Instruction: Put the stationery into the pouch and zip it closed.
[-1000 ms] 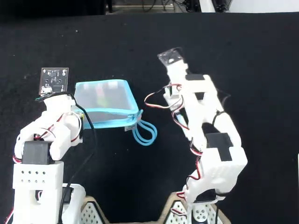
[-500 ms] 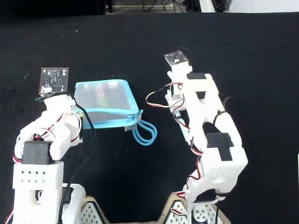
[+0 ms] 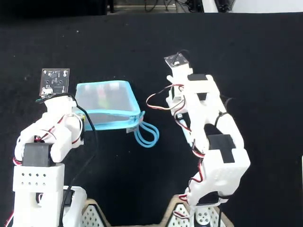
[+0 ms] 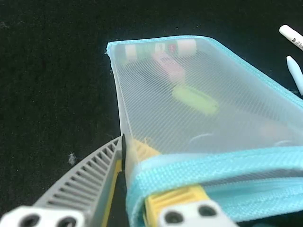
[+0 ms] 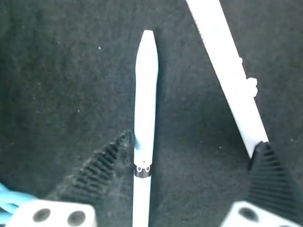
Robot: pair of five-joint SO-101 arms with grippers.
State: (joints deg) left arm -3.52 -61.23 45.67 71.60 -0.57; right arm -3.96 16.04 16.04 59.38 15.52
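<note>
- Right gripper: wide open, empty, low over two pens. Blue pen hard by one jaw, white pen running to the other jaw's tip. Left gripper: clamped on one end of pouch, held up off table.
- Risk?
- Could sweep both pens together on closing: double pinch, or white one flicked off. Off-centre on blue, so likely roll or pivot in the grip. End-only hold on pouch, possible slip during loading.
- Counts?
- Two pens outside. One pouch. Inside, through the mesh: one pink, one green, more at far end, number unclear.
</note>
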